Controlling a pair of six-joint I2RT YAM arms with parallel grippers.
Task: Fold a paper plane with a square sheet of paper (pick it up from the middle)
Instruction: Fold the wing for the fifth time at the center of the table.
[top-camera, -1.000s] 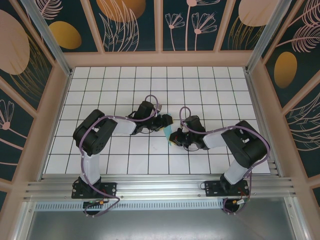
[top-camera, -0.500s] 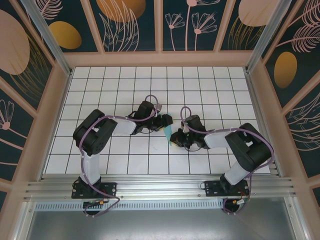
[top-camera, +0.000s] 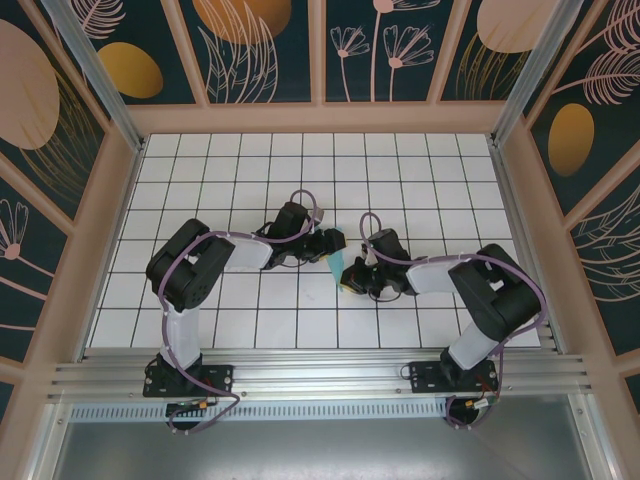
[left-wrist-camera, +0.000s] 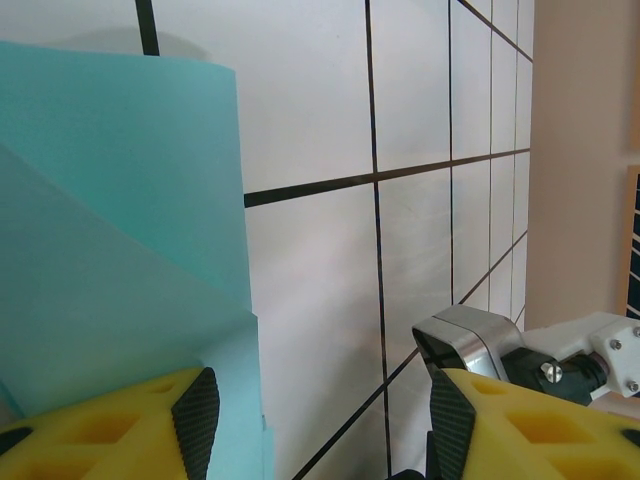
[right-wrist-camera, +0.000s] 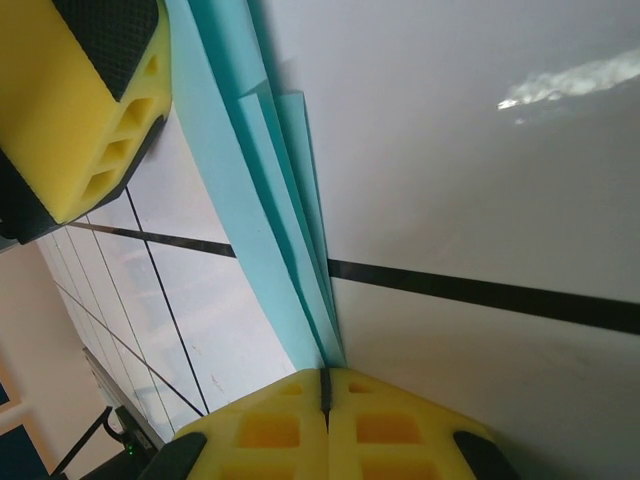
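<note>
One paper plane (top-camera: 337, 265), left gripper (left-wrist-camera: 318, 405), right gripper (right-wrist-camera: 325, 385)

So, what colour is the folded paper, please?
The folded paper is plain light teal-blue, clearest in the left wrist view.

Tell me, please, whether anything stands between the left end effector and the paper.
Nothing visible does. The left end effector is open, and the folded paper lies right at one of its fingers, with bare table across the rest of the gap. The right end effector is shut on the paper's edge.
</note>
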